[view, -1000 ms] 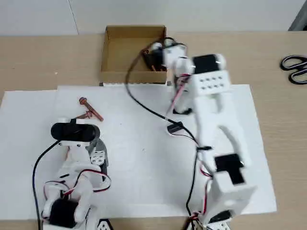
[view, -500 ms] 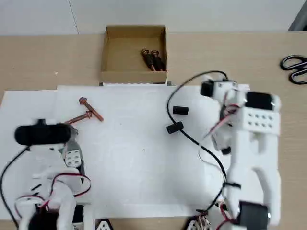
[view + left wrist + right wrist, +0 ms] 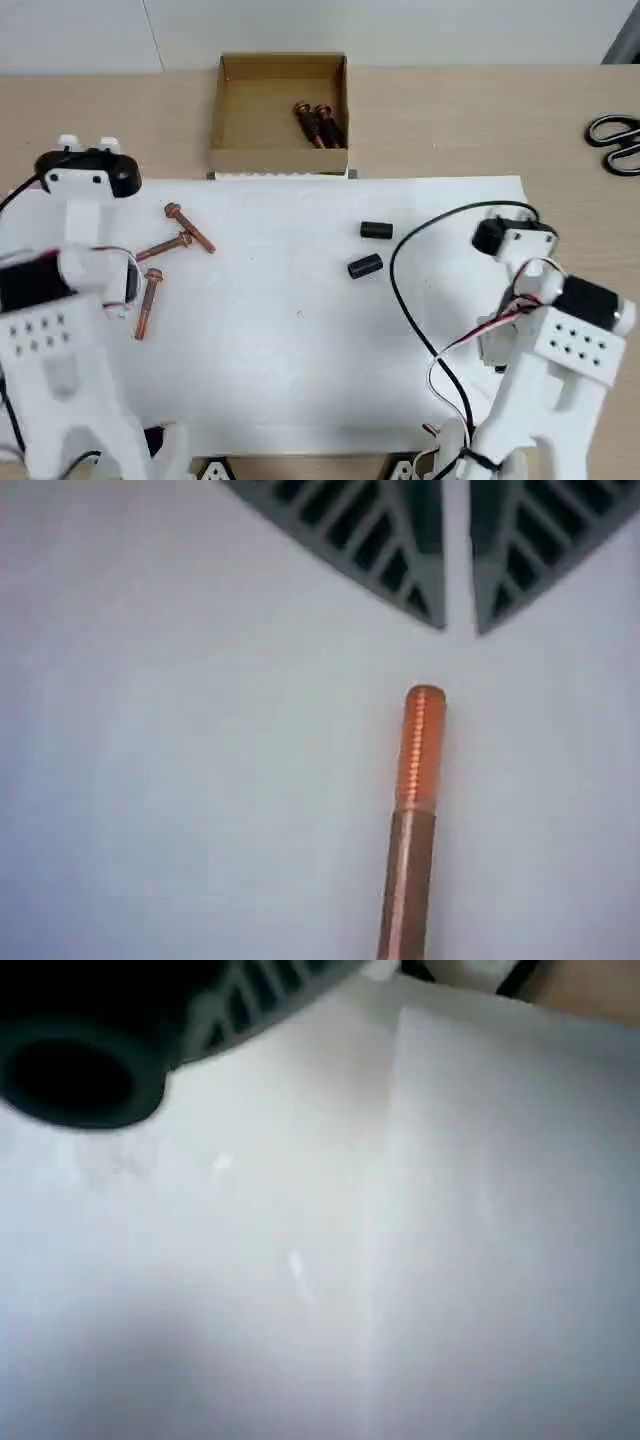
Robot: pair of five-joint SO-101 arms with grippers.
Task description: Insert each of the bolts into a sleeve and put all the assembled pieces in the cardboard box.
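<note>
Toward the high view's left, we logged the left gripper [image 3: 460, 628] empty, jaws narrowly apart, near one bolt [image 3: 412, 810] lying on paper [image 3: 150, 780]; an off-centre pinch could roll it away.

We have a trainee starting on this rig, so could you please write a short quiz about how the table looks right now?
1. How many loose bolts lie on the white paper?
2. True or false: the cardboard box is empty.
3. What lies just ahead of the left gripper? A) a bolt's threaded end B) scissors C) a black sleeve

Key: 1. Three. 2. False; two assembled pieces lie in it. 3. A.
</note>
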